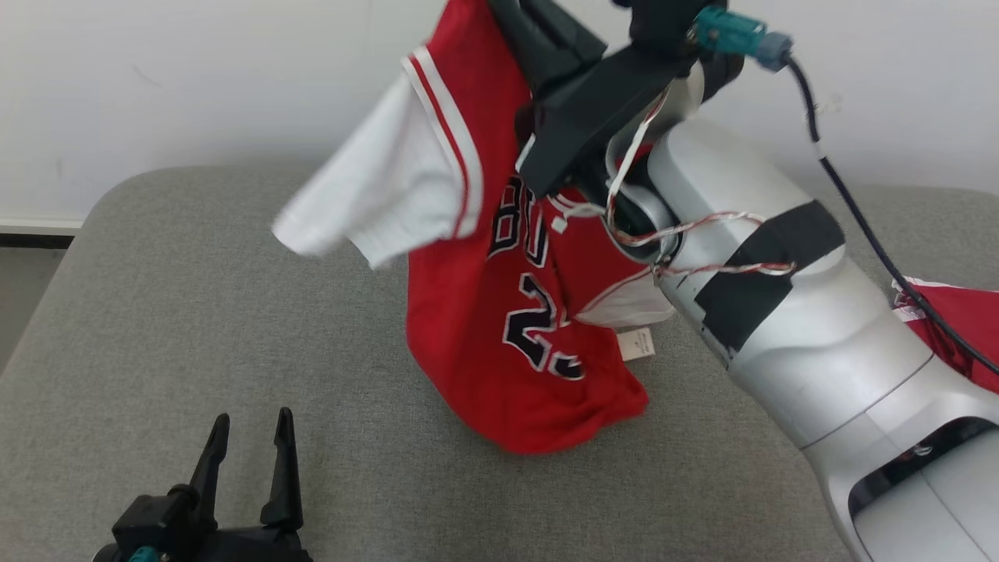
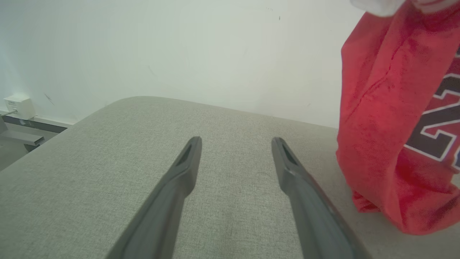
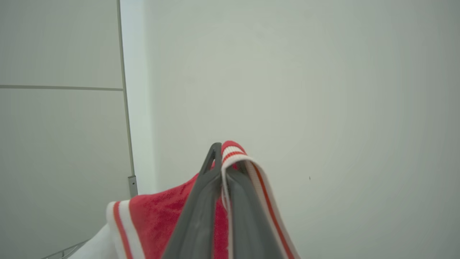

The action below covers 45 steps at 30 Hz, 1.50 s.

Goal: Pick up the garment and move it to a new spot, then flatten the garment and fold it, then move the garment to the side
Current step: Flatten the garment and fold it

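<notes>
A red basketball jersey (image 1: 515, 312) with black numbers, white sleeves and striped trim hangs above the grey cushioned surface (image 1: 195, 328), its lower hem touching the cushion. My right gripper (image 3: 222, 154) is raised high and shut on the jersey's striped edge (image 3: 248, 169); its dark wrist and silver forearm (image 1: 780, 312) cross the head view's right side. My left gripper (image 1: 250, 433) rests low at the front left, open and empty, pointing across the cushion. In the left wrist view the jersey (image 2: 391, 126) hangs to the right of the open fingers (image 2: 190, 158).
A second red cloth (image 1: 952, 328) lies at the cushion's right edge behind my right arm. A white wall (image 1: 195, 78) stands behind the cushion. A wall socket (image 2: 18, 106) sits low to the left. The cushion drops off on its left side.
</notes>
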### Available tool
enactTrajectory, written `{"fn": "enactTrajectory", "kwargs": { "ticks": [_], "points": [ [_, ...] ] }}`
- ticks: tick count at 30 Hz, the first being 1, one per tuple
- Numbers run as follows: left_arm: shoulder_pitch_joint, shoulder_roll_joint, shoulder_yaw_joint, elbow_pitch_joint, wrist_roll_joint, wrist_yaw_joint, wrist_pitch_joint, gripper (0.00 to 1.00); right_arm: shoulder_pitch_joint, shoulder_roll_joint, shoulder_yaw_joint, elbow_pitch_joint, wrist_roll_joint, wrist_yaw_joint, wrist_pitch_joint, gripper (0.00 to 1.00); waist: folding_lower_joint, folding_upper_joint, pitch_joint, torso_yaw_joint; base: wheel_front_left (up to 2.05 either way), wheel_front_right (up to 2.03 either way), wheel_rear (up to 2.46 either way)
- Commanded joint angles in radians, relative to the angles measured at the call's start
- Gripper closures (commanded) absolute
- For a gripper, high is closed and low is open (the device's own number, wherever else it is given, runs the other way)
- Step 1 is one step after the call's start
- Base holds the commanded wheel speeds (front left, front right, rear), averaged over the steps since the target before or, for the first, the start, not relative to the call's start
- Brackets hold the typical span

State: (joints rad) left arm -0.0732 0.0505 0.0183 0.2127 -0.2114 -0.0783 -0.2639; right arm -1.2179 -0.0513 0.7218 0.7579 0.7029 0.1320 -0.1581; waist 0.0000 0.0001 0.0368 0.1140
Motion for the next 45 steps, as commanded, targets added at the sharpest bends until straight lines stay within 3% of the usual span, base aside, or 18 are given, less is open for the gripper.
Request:
{"fn": "enactTrajectory", "kwargs": {
  "ticks": [1,6,12,18,31,40,43,44,45],
  "points": [
    [0.002,0.000,0.000,-0.001,0.012,0.002,0.000,0.00,-0.019,0.001,-0.011,-0.011,0.030,-0.003,-0.026,1.00,0.0000,-0.0001,0.000,0.000,0.00,0.00,0.00],
    [-0.006,0.000,-0.001,0.001,0.015,-0.001,0.000,0.00,-0.082,0.000,-0.126,-0.019,0.129,-0.003,-0.104,1.00,0.0000,-0.0001,0.003,0.001,0.00,0.00,0.00],
    [-0.004,0.000,0.013,-0.001,0.013,-0.002,0.000,0.00,-0.007,-0.013,-0.225,0.160,0.001,-0.003,-0.106,1.00,0.0000,-0.0001,0.009,-0.011,0.00,0.00,0.00],
    [-0.001,0.000,0.021,0.000,0.010,-0.005,0.000,0.00,0.160,-0.060,-0.212,0.245,-0.017,-0.003,-0.106,1.00,0.0000,-0.0001,0.019,-0.039,0.00,0.00,0.00],
    [-0.001,0.000,0.019,0.015,0.004,-0.008,0.000,0.00,0.518,-0.231,-0.148,0.232,-0.003,-0.003,-0.094,1.00,0.0000,-0.0001,-0.001,-0.081,0.00,0.00,0.00],
    [0.018,0.000,0.027,0.016,0.010,-0.008,0.000,0.00,0.607,-0.342,-0.095,0.301,-0.141,-0.003,-0.015,1.00,0.0000,-0.0001,-0.017,-0.109,0.00,0.00,0.00],
    [0.022,0.000,0.021,0.018,0.007,-0.008,0.000,0.00,0.615,-0.336,-0.116,0.336,-0.154,-0.003,0.012,1.00,0.0000,-0.0001,-0.026,-0.115,0.00,0.00,0.00],
    [0.025,0.000,0.019,0.020,0.006,-0.008,-0.001,0.00,0.621,-0.328,-0.129,0.350,-0.145,-0.003,0.028,0.73,0.0000,-0.0001,-0.030,-0.115,0.00,0.00,0.00],
    [0.025,0.000,0.019,0.020,0.006,-0.008,-0.001,0.00,0.621,-0.328,-0.129,0.350,-0.145,-0.003,0.028,0.73,0.0000,-0.0001,-0.030,-0.115,0.00,0.00,0.00]
  ]
}}
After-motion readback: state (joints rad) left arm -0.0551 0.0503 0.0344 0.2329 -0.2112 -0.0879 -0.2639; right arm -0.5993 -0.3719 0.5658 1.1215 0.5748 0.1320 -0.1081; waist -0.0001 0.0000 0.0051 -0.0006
